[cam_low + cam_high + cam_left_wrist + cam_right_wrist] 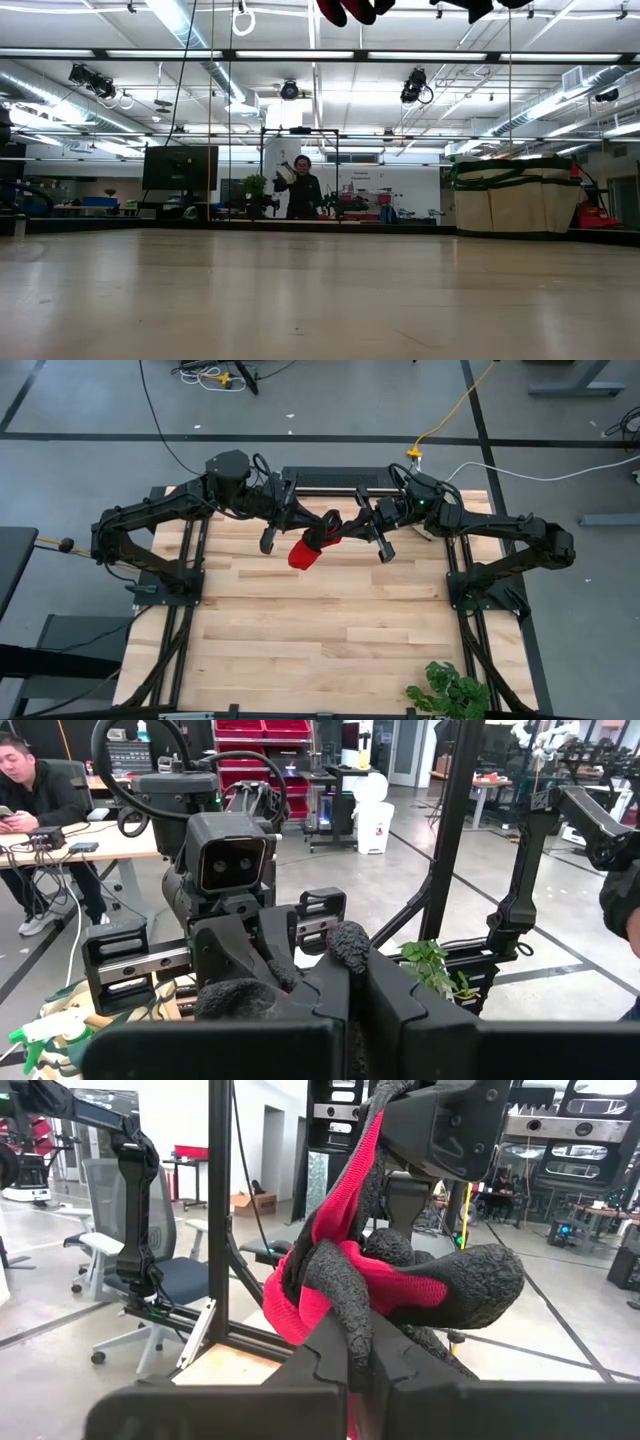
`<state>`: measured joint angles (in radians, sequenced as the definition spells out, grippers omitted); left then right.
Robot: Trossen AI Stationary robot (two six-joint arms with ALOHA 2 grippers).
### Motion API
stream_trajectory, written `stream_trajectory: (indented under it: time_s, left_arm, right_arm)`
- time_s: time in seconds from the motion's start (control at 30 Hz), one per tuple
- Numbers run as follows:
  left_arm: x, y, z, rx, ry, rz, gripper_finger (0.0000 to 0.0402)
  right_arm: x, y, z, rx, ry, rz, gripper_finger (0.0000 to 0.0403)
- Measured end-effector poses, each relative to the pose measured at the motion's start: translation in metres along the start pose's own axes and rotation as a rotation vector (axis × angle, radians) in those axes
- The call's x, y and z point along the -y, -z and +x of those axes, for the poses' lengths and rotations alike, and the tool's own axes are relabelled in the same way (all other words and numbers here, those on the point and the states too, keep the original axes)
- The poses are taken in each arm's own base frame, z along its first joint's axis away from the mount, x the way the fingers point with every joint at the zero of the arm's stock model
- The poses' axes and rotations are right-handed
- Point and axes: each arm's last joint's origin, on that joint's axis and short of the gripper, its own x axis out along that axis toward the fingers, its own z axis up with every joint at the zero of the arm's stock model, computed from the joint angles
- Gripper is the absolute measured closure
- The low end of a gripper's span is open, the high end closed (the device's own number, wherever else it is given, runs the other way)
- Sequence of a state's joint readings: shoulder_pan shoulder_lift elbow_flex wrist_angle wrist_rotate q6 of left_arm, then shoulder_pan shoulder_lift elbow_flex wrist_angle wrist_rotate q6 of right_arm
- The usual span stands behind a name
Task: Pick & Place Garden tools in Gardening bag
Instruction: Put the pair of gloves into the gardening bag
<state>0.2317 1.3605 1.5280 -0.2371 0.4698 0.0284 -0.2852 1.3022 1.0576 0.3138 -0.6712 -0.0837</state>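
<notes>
A leafy plant (449,693) sits at the near right corner of the wooden table (320,630). Farther back, above the table's far middle, the left gripper (322,526) and the right gripper (345,527) meet in the air, both clamped on the red-and-black glove (306,550), which hangs between them. Beyond, the gardening bag (515,196) stands at the table's far right.

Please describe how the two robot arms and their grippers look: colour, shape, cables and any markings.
Both arms are dark, nearly black, built of jointed tubular segments, with black cables looping along them. The left gripper and right gripper each end in two flat, blocky black fingers running on a rail. A boxy camera housing sits on each wrist. A small green light glows on the right arm.
</notes>
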Motion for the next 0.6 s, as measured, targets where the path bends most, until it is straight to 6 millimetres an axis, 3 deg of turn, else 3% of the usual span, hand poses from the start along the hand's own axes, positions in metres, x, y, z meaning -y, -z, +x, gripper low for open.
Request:
stream_trajectory:
  time_s: [0.6]
  left_arm:
    - [0.002,-0.01,-0.019,0.024,-0.061,-0.033,0.0383]
  right_arm:
    - [0.0,-0.012,-0.019,-0.004,0.041,0.036,0.0399]
